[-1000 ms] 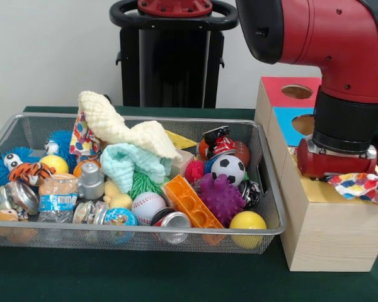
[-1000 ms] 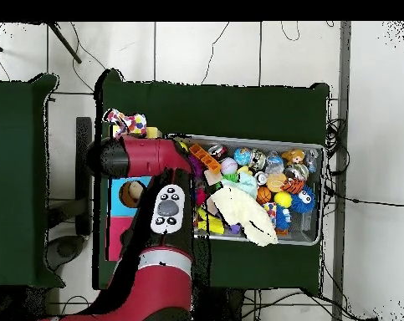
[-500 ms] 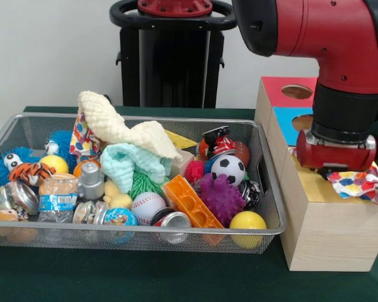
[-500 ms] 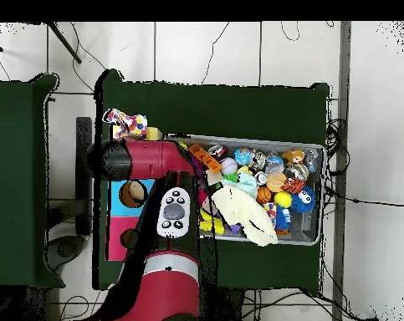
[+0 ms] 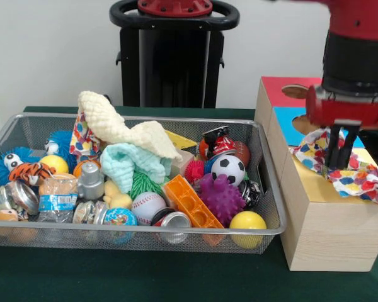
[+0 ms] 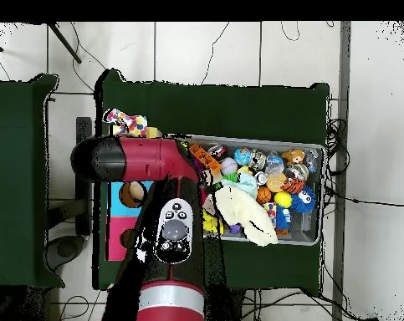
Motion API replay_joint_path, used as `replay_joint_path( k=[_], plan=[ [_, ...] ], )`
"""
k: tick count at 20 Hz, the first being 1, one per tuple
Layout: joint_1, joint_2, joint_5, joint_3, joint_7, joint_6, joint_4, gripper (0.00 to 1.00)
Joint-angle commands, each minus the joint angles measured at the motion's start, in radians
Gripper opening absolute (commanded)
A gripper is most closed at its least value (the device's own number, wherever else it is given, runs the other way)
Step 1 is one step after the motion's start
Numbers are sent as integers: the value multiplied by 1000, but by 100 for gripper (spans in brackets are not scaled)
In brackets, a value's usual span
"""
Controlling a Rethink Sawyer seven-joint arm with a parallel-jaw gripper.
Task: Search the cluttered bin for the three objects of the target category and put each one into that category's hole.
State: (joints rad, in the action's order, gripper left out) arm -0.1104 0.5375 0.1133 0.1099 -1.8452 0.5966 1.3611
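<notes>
Over the wooden box (image 5: 321, 233), only the front view shows the hand (image 5: 339, 165) touching patterned cloth (image 5: 359, 179).

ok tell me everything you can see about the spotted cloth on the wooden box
The spotted cloth is a soft, crumpled white fabric with red, blue, yellow and orange dots. It lies draped over the yellow section on top of the wooden box, one end hanging past the box's right edge. The gripper stands upright over it, fingers reaching down into its folds; whether they pinch it cannot be told. From overhead the cloth shows beyond the arm, at the box's end.
</notes>
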Motion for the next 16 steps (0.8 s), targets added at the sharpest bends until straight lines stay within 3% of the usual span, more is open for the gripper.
replay_joint_path(
  k=[1,9,16],
  plan=[
    [61,110,16,-52,-76,111,84,0],
    [80,66,7,-74,-90,46,49,0],
    [82,-6,-11,-63,-99,19,-51,0]
  ],
)
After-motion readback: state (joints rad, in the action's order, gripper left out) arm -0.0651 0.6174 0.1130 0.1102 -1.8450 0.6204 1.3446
